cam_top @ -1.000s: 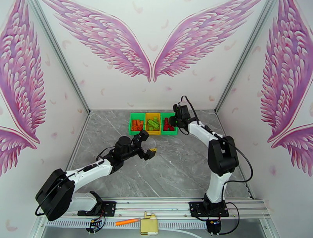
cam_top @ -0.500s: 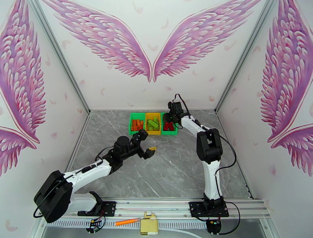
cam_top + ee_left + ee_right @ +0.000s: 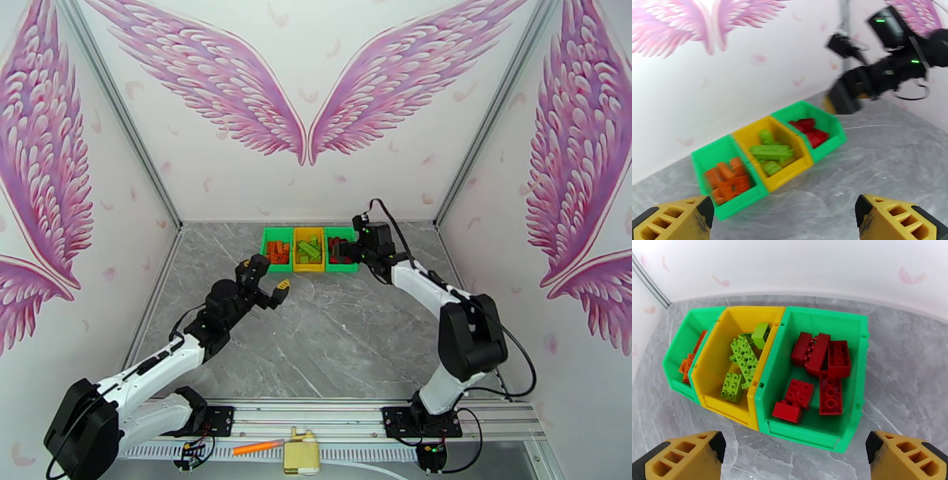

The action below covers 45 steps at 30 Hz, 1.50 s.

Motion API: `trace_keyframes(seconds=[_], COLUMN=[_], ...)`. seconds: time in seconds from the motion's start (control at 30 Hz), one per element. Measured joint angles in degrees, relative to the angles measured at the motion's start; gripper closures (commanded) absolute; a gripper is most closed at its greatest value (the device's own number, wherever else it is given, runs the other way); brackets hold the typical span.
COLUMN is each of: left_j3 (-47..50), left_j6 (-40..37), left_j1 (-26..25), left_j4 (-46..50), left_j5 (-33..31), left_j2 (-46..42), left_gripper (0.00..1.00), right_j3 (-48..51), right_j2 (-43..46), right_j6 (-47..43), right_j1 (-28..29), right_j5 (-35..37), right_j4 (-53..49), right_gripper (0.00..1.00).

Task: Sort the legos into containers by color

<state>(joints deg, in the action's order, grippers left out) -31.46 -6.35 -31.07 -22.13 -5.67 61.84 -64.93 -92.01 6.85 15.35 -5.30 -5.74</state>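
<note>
Legos (image 3: 744,358) sorted — orange bricks (image 3: 687,366) in left green bin (image 3: 681,338) adjoining yellow bin (image 3: 725,407), light-green bricks (image 3: 732,387) inside it, red bricks (image 3: 829,370) in right green bin (image 3: 805,430). Left gripper (image 3: 784,211), right gripper (image 3: 794,445) spread, empty — likely done; back off without nudging bins.

High rear overview, wrist views share bins (image 3: 788,177)

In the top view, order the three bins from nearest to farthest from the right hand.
1. Right green bin, at the row's right end, beside the right hand.
2. Yellow bin, in the middle.
3. Left green bin, at the row's left end.
</note>
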Motion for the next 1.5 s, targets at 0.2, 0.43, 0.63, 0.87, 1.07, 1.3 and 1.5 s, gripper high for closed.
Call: trace_keyframes(seconds=[0.2, 0.43, 0.63, 0.87, 1.07, 1.3, 1.5], left_j3=[3.8, 10.6, 13.1, 13.1, 13.0, 11.2, 10.4], left_j6=[-1.0, -2.4, -2.3, -1.9, 2.5, 5.6, 6.4], left_j1=[4.4, 9.7, 15.7, 21.1, 29.0, 30.1, 30.2], left_j4=[-0.5, -6.7, -15.1, -21.8, -27.9, -27.9, -27.9], left_j5=[-11.0, -17.5, -16.2, -12.0, -7.5, -6.1, -5.9], left_j2=[-0.8, 1.1, 8.2, 16.8, 23.6, 25.7, 25.7], left_gripper=[0.01, 0.01, 0.01, 0.01, 0.01, 0.01, 0.01], right_j3=[15.2, 32.4, 42.9, 45.3, 45.3, 44.1, 43.1], right_j2=[13.6, 23.8, 22.9, 12.3, 5.4, 3.6, 3.6], right_j6=[-3.9, -7.2, -8.7, -8.2, -8.2, -8.2, -8.2], right_j1=[-0.7, -2.4, -5.7, -9.4, -10.0, -10.1, -10.3], right_j5=[3.6, 7.5, 10.1, 10.4, 9.2, 7.0, 6.2], right_j4=[8.2, 20.4, 32.9, 47.0, 54.1, 55.8, 55.8], right_gripper=[0.01, 0.01, 0.01, 0.01, 0.01, 0.01, 0.01])
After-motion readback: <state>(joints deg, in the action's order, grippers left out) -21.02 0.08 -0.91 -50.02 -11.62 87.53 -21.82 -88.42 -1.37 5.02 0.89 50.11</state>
